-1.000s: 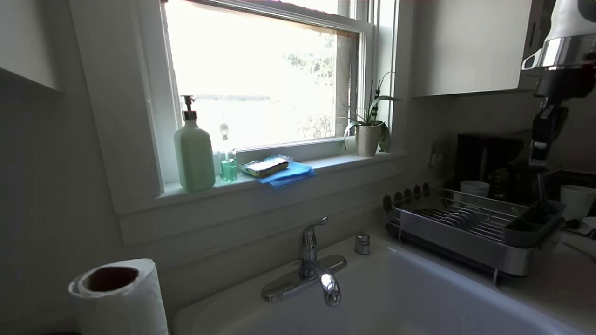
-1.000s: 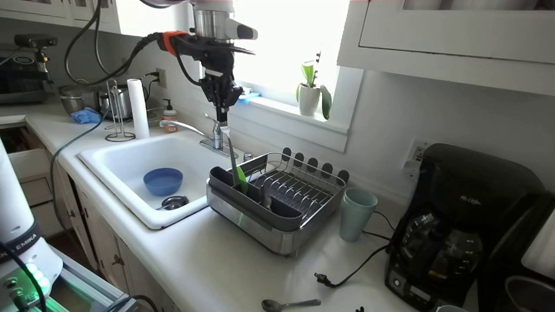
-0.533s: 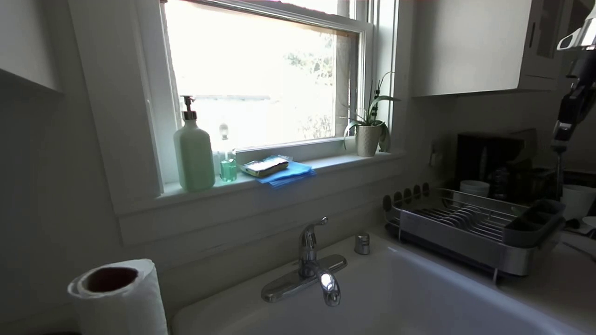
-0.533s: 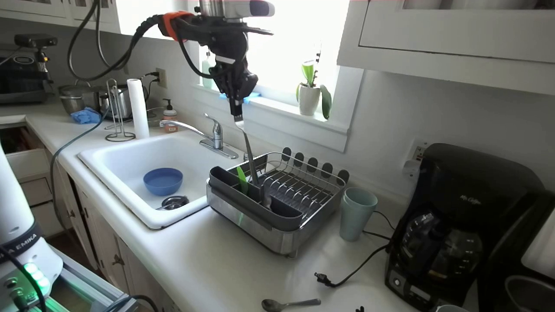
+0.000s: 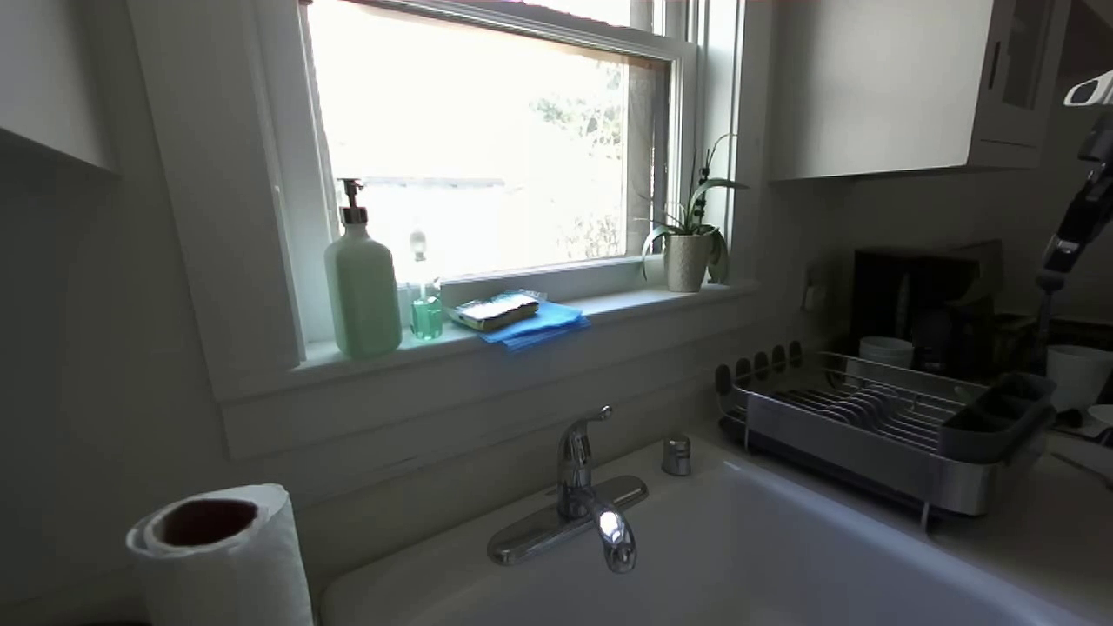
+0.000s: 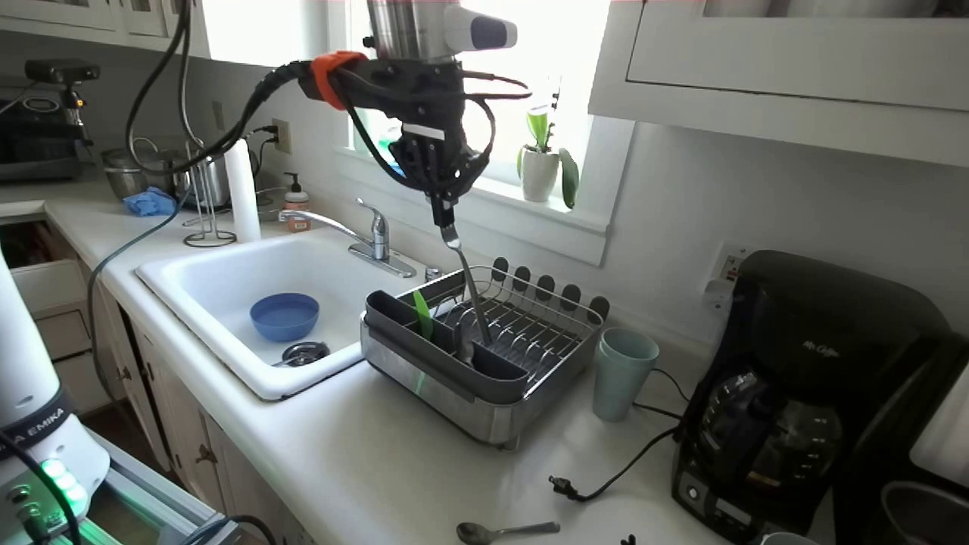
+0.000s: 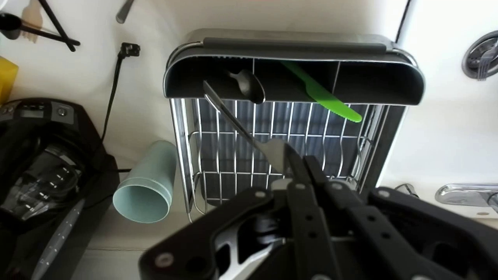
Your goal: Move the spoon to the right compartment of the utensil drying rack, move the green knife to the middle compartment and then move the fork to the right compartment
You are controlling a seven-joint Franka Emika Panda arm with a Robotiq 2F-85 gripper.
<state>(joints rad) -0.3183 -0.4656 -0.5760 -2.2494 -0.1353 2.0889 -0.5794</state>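
Observation:
My gripper [image 6: 445, 221] is shut on the tine end of a silver fork [image 6: 471, 284], whose handle slants down. In the wrist view the fork's handle end [image 7: 218, 102] appears over the left compartment's edge; its height above it is unclear. The utensil drying rack [image 6: 496, 424] has a dark holder [image 7: 291, 48] with three compartments along one side. In the wrist view a spoon [image 7: 251, 86] stands in the left compartment, its bowl leaning over the divider. The green knife [image 7: 327, 99] stands in the middle compartment, leaning right. The rack also shows in an exterior view [image 5: 861, 448].
Pale green cups [image 6: 624, 371] and a black coffee maker [image 6: 802, 363] with its cord stand beside the rack. Another spoon [image 6: 503, 533] lies on the counter. The sink [image 6: 227, 280] holds a blue bowl [image 6: 285, 318]. Another fork [image 7: 485, 62] lies over the drain.
My gripper, shut on the fork throughout, has moved to the right along the holder in an exterior view, from beside the green knife to past the standing spoon.

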